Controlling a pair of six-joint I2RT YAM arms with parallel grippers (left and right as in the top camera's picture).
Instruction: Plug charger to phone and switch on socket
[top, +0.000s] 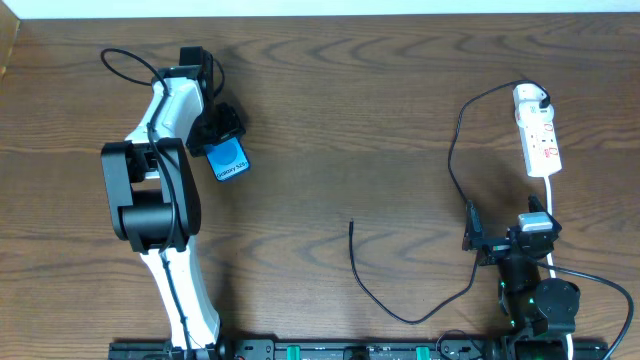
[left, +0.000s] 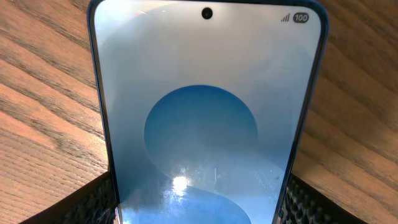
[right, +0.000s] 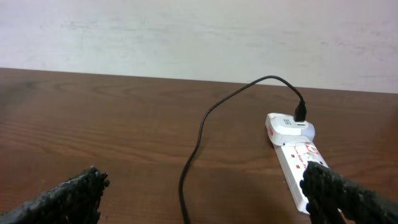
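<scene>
The left gripper (top: 224, 138) is clenched across the long edges of the phone (left: 202, 93), screen toward its wrist camera, probably to steady the phone for insertion. The charger (top: 451, 158) lies slack on the table (top: 330, 120), its free tip (top: 351, 226) well left of the right gripper (right: 205, 193). That gripper is fully released and empty. The socket (right: 298, 162) lies ahead of it, slightly right, with the plug head (right: 289, 127) seated.

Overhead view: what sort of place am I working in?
Probably a lab or office workbench: bare wooden table, plain pale wall behind it, and a white power strip with a charger cable plugged in.
</scene>
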